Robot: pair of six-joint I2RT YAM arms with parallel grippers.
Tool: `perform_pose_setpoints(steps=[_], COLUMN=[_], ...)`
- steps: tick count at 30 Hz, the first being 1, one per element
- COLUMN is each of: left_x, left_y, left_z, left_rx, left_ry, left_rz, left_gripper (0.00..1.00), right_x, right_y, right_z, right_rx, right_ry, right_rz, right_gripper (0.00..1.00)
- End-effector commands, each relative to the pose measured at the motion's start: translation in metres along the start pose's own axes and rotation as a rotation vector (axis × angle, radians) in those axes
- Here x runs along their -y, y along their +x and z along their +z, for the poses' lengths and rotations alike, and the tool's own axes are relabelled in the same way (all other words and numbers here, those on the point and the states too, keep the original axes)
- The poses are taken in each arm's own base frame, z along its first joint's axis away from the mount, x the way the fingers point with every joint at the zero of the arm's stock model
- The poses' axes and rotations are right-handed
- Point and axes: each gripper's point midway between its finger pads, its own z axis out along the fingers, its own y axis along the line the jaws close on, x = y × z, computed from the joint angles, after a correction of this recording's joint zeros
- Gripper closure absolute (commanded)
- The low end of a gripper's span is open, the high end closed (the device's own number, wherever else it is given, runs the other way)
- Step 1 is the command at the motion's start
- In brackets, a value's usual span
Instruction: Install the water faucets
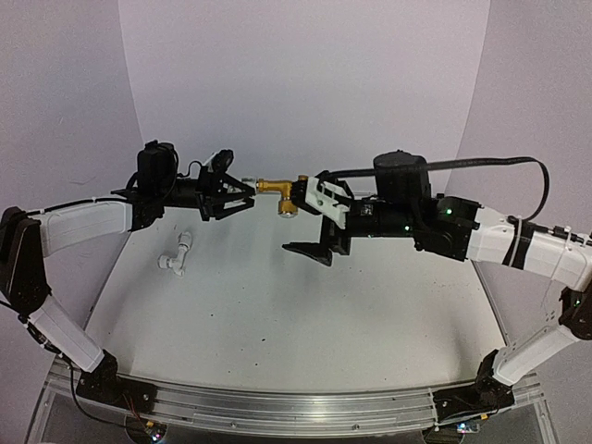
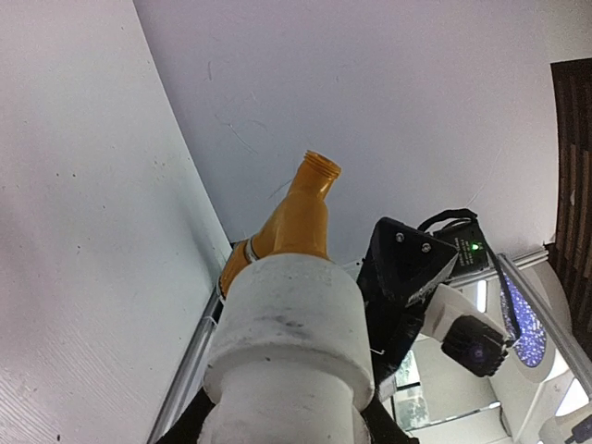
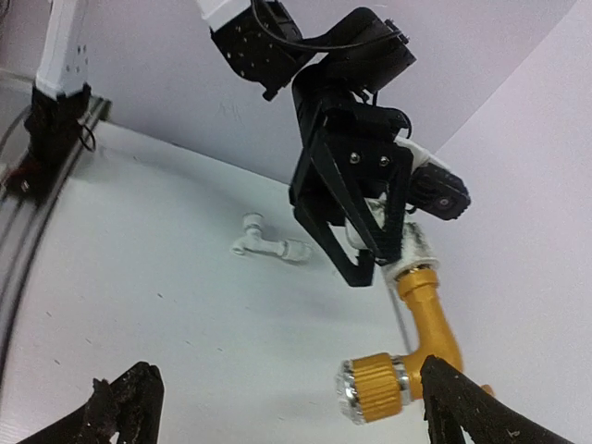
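Right gripper (image 1: 314, 222), jaws wide apart, has the yellow-gold faucet (image 1: 277, 190) just at its 10 o'clock from above, long axis 9-to-3, ribbed silver-tipped knob hanging down. Left gripper (image 1: 231, 194) is clamped on the matte white fitting (image 2: 291, 324) that seems screwed to it. The white elbow fitting (image 1: 176, 254) lies on the table (image 1: 277, 324) at the left gripper's 7 o'clock.

No legible text or markings anywhere

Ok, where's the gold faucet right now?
In the top view the gold faucet hangs mid-air, joined to the white fitting gripped by the left tool on its left, the open right tool just right of it.
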Motion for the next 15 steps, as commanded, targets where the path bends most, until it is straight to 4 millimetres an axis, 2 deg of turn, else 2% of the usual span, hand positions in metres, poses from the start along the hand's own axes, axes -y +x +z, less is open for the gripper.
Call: perform_pose_setpoints(steps=[1, 3, 5, 6, 10, 12, 15], left_x=[0.036, 0.035, 0.034, 0.030, 0.027, 0.028, 0.028], left_y=[0.013, 0.017, 0.020, 0.024, 0.029, 0.031, 0.034], left_z=[-0.006, -0.008, -0.008, -0.008, -0.007, -0.007, -0.005], left_rx=[-0.063, -0.070, -0.080, -0.091, -0.108, -0.117, -0.133], left_ry=[0.073, 0.073, 0.074, 0.073, 0.074, 0.077, 0.083], left_rz=[-0.042, -0.060, -0.072, -0.090, -0.108, -0.110, -0.108], left_gripper=[1.00, 1.00, 1.00, 1.00, 1.00, 1.00, 1.00], right_x=[0.035, 0.038, 0.042, 0.047, 0.054, 0.056, 0.053], right_y=[0.025, 0.028, 0.027, 0.024, 0.026, 0.020, 0.022], right_z=[0.003, 0.007, 0.012, 0.018, 0.032, 0.036, 0.044], right_rx=[-0.147, -0.171, -0.167, -0.161, -0.166, -0.127, -0.112], right_ry=[0.206, 0.217, 0.243, 0.281, 0.348, 0.384, 0.402], right_rz=[-0.459, -0.636, -0.712, -0.803, -0.949, -0.974, -1.012], right_gripper=[0.02, 0.02, 0.02, 0.02, 0.02, 0.02, 0.04])
